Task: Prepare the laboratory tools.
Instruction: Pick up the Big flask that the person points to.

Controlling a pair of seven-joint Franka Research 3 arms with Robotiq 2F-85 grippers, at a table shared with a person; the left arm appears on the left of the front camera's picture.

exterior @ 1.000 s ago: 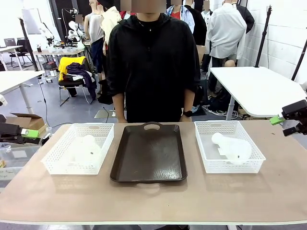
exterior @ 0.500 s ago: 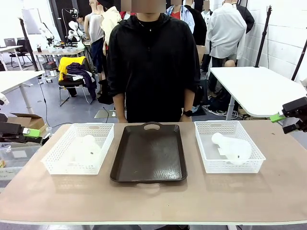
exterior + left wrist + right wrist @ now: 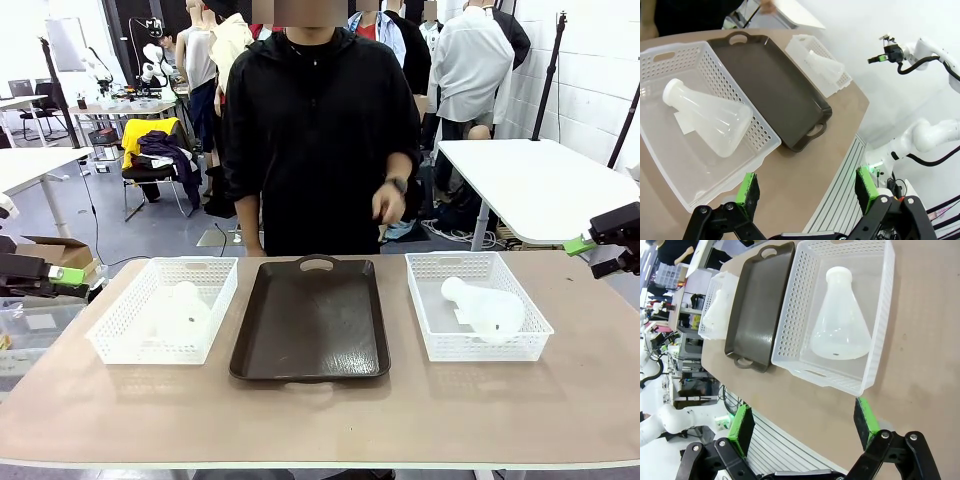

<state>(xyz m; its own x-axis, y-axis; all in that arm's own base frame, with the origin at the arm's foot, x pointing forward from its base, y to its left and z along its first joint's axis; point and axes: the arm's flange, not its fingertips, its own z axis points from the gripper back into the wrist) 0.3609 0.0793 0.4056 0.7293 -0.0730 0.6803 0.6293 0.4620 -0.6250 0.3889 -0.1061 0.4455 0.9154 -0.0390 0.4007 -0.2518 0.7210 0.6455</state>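
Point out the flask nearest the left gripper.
The flask in the left mesh basket, lying just ahead of the left gripper. The other flask lies in the right mesh basket, beyond the dark tray.

The near strip of the counter (image 3: 320, 420), at 6 o'clock from the tray (image 3: 310, 335), is bare from end to end. The tray's floor is also bare and can be reached from above.

The left basket (image 3: 112, 338) stands at 9 o'clock and the right basket (image 3: 480, 350) at 3 o'clock, with only narrow gaps to the tray. Their walls block any sideways approach to the left flask (image 3: 182, 308) and the right flask (image 3: 490, 312), which lie on their sides with open room overhead.

At 12 o'clock a person's hand (image 3: 388, 203) hangs above the far edge.

The left end effector (image 3: 806, 186) and the right end effector (image 3: 802, 420), fingers spread wide, hover off the counter's ends.
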